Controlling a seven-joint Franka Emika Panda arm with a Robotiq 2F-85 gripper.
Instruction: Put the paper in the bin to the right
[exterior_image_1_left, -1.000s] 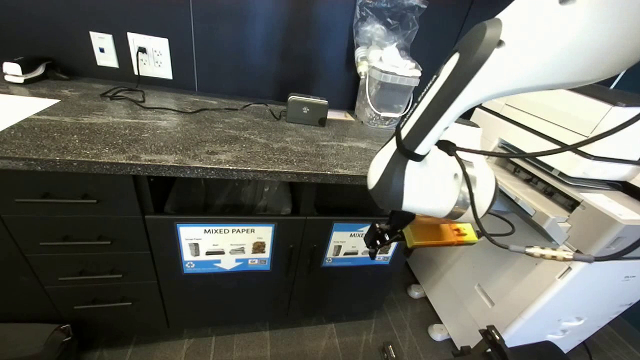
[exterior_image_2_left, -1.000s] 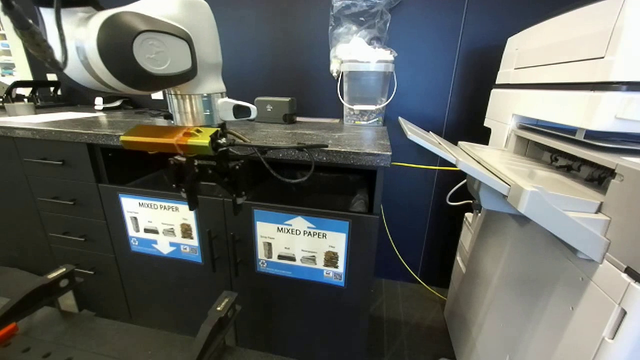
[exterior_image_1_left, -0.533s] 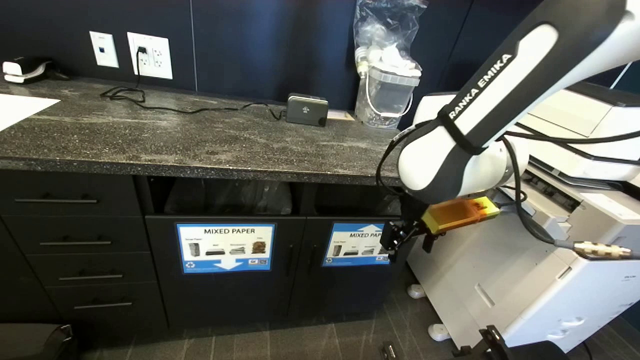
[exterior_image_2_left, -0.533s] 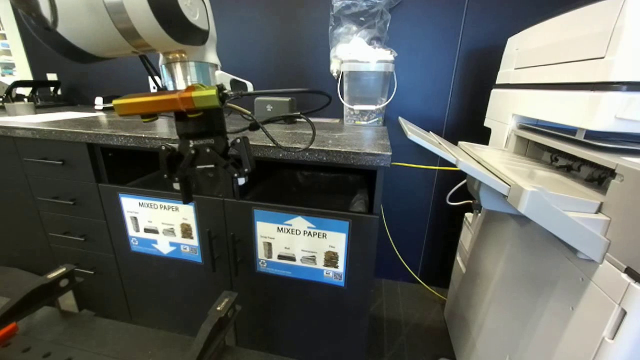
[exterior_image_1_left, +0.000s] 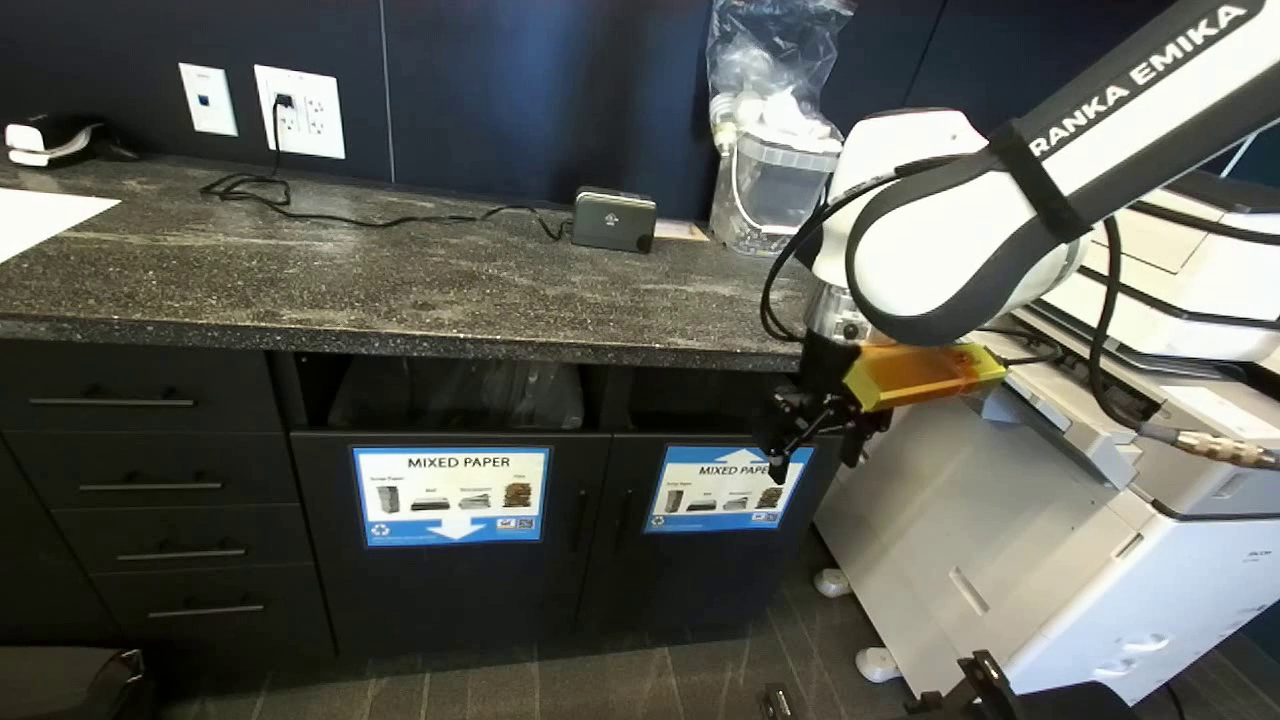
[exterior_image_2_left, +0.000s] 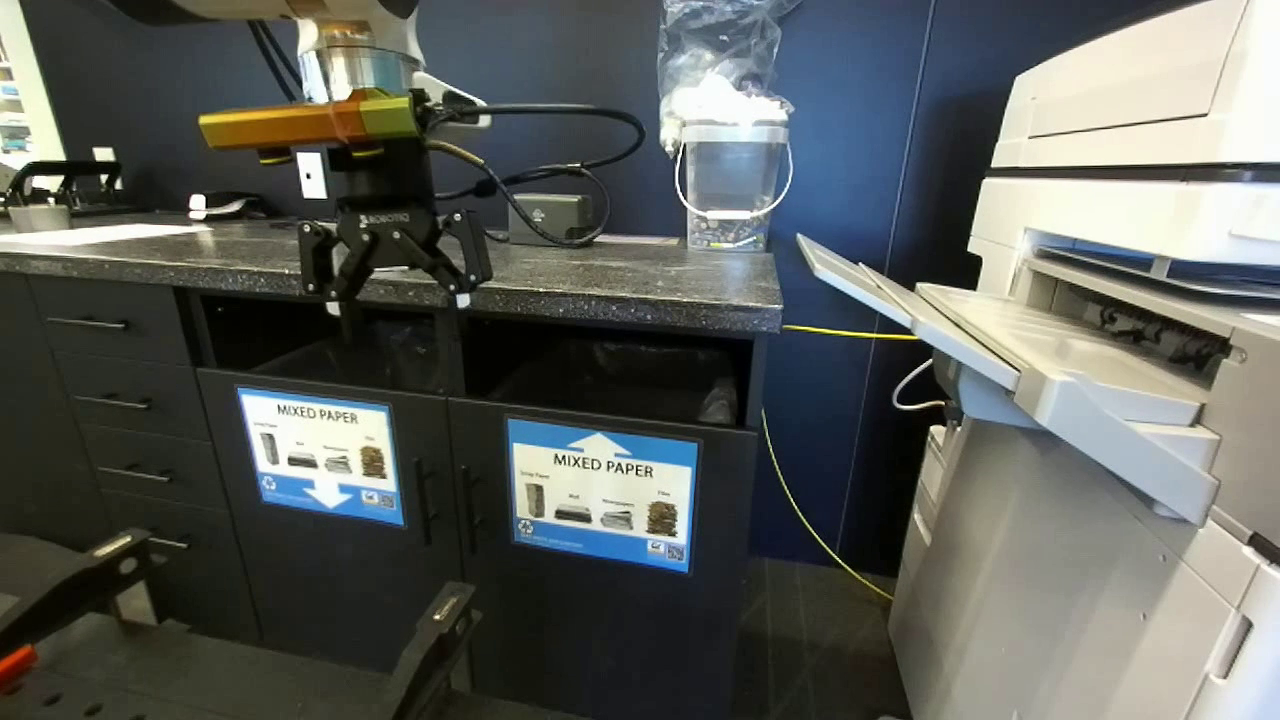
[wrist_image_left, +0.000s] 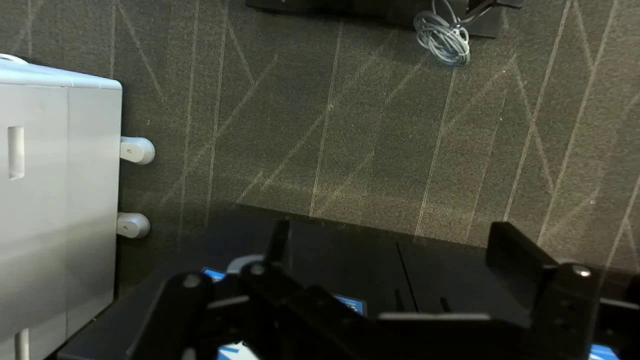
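Gripper (exterior_image_2_left: 402, 308) held pointing down ahead of the front edge of the counter (exterior_image_1_left: 400, 280), fingers spread well apart, as is confirmed in the wrist view; exact clearance from that edge cannot be judged. Bin (exterior_image_2_left: 620, 370) located beneath the counter's right end, below the front right corner; a dark liner is seen inside, and the door is faced with a blue-bordered label (exterior_image_2_left: 603, 495) printed with small pictures, MIXED PAPER and an upward arrow. To its left, a second compartment (exterior_image_2_left: 405, 355) is set under the same front edge. On the counter, a white sheet (exterior_image_1_left: 45, 220) is laid well to the left, a small grey box (exterior_image_1_left: 614, 220) is placed near the back edge, and a clear bucket (exterior_image_2_left: 735, 175), topped by a plastic bag (exterior_image_2_left: 725, 60), is stood near the back right corner. Beyond the right end, a printer (exterior_image_2_left: 1040, 560) is positioned apart from the counter.
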